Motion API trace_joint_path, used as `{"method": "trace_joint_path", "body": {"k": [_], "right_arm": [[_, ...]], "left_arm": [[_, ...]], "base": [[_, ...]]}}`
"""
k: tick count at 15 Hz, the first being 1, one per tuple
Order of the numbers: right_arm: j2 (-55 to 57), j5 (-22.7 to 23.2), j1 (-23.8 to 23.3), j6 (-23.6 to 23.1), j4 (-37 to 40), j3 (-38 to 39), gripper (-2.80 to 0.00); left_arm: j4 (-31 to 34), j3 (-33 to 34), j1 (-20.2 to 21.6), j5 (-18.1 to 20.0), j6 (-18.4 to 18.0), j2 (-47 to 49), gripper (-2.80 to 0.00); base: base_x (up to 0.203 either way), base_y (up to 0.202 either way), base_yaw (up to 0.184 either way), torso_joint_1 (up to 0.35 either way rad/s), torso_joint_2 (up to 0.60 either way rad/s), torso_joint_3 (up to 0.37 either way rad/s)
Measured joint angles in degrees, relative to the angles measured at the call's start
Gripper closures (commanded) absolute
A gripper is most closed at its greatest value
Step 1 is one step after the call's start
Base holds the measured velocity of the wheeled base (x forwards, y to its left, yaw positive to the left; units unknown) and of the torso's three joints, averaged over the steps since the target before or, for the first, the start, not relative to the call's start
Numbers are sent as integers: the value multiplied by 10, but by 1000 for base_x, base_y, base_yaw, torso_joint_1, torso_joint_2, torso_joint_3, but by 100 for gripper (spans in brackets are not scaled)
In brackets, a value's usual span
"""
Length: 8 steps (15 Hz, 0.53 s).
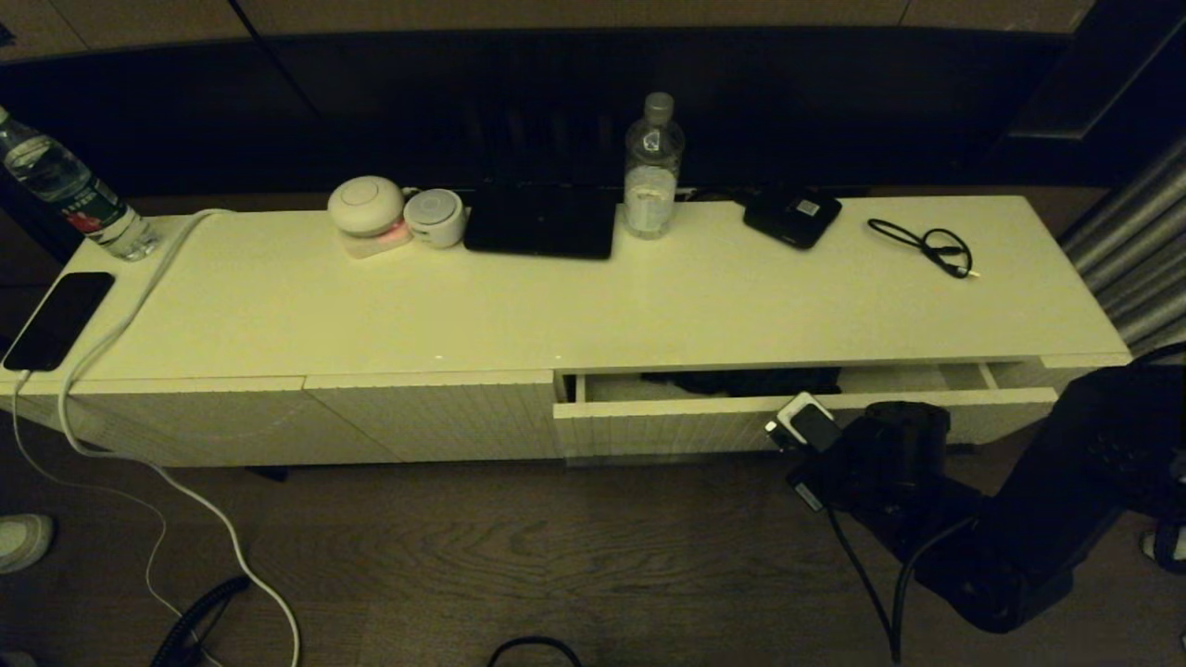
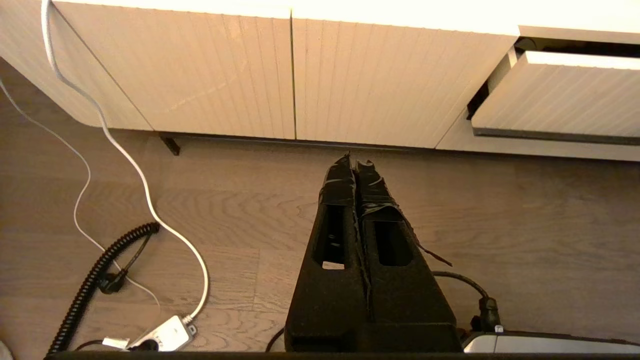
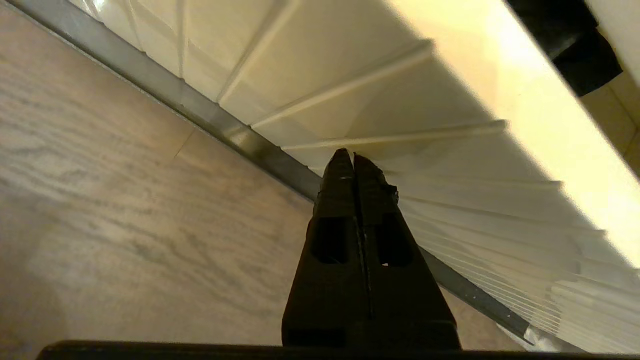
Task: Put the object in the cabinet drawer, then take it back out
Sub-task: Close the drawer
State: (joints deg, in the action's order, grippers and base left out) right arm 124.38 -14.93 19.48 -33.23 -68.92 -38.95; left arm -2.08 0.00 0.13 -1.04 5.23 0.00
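The cabinet drawer point(image 1: 667, 428) on the right side of the cabinet stands a little way out. Inside it lies the black umbrella point(image 1: 741, 381), only its bunched fabric showing through the gap; a corner of the umbrella point(image 3: 565, 40) shows over the drawer's top edge. My right gripper point(image 3: 354, 156) is shut and empty, its tips at the ribbed drawer front point(image 3: 450, 165) just above the dark handle strip point(image 3: 240, 140). My left gripper point(image 2: 356, 160) is shut and empty, parked low over the floor in front of the closed ribbed panels; the drawer point(image 2: 560, 95) is off to its right.
On the cabinet top stand a water bottle point(image 1: 652, 167), a black tablet point(image 1: 541, 222), two round white devices point(image 1: 367, 206), a small black box point(image 1: 792, 217), a black cable point(image 1: 927, 243), a phone point(image 1: 57, 319) and another bottle point(image 1: 69, 190). A white cable point(image 2: 125, 155) and a coiled black cord point(image 2: 95, 280) lie on the floor.
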Motion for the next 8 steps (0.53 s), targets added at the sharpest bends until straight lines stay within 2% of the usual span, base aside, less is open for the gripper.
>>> {"method": "trace_joint_path", "body": {"k": [8], "right_arm": [[29,0,-4,0,3,-58,0]], "left_arm": [[0,0,0,0,0,0,0]], "base": [[0,0,0,0,0,0]]}}
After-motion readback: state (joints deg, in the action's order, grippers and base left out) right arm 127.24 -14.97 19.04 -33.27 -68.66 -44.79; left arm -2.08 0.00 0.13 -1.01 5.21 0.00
